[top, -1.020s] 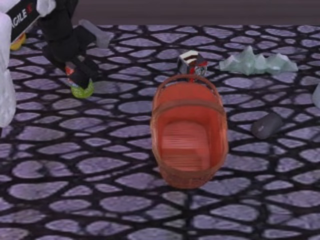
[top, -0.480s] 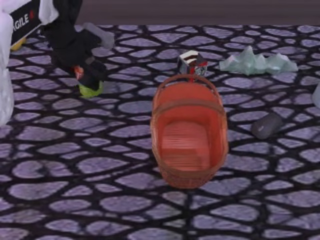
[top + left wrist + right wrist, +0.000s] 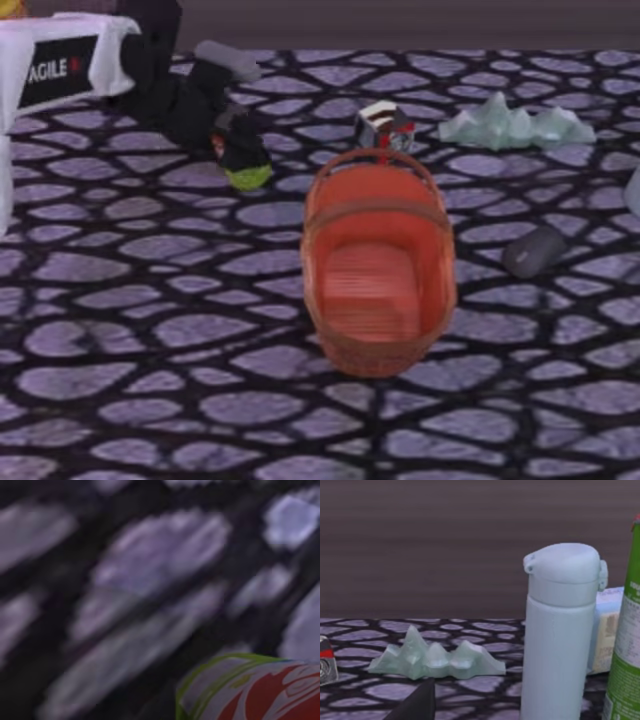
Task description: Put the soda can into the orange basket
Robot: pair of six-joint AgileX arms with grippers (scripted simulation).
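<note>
- Top view: left tool (image 3: pixel 243 160) grips the soda can (image 3: pixel 248 177) above the cobble-patterned worktop (image 3: pixel 150 330), near the orange basket (image 3: pixel 378 265), at its far-left side.
- Left wrist view: soda can's green-rimmed end shows.
- Right tool unseen.

We see even, dim, flat light with no glare and only faint shadows under the basket (image 3: pixel 378 262). Our left wrist view is heavily blurred across the table (image 3: pixel 150 570); the can (image 3: pixel 255 690) at its edge is soft too.
</note>
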